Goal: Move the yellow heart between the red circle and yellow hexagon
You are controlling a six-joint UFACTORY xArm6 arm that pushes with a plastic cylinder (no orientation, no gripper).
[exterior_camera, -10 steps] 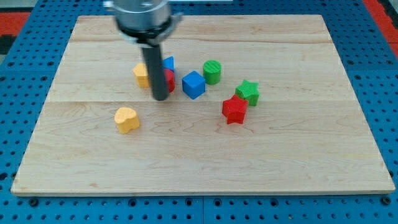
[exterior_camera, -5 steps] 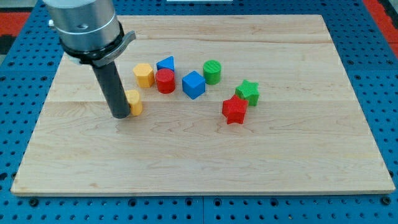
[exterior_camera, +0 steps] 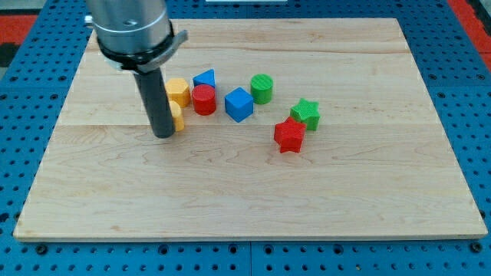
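My tip (exterior_camera: 163,134) rests on the board just left of the yellow heart (exterior_camera: 177,116), which the rod mostly hides; only its right edge shows. The heart sits right below the yellow hexagon (exterior_camera: 179,90), close to or touching it. The red circle (exterior_camera: 204,100) stands just right of both, with a small gap to the heart. The rod rises from the tip to the arm's grey body at the view's top left.
A blue triangle (exterior_camera: 205,78) sits behind the red circle. A blue cube (exterior_camera: 239,104), green cylinder (exterior_camera: 261,88), green star (exterior_camera: 306,113) and red star (exterior_camera: 289,135) lie to the right on the wooden board (exterior_camera: 245,192).
My tip went left around the yellow heart and has pushed it up and right, from the board's lower left to just below the yellow hexagon.
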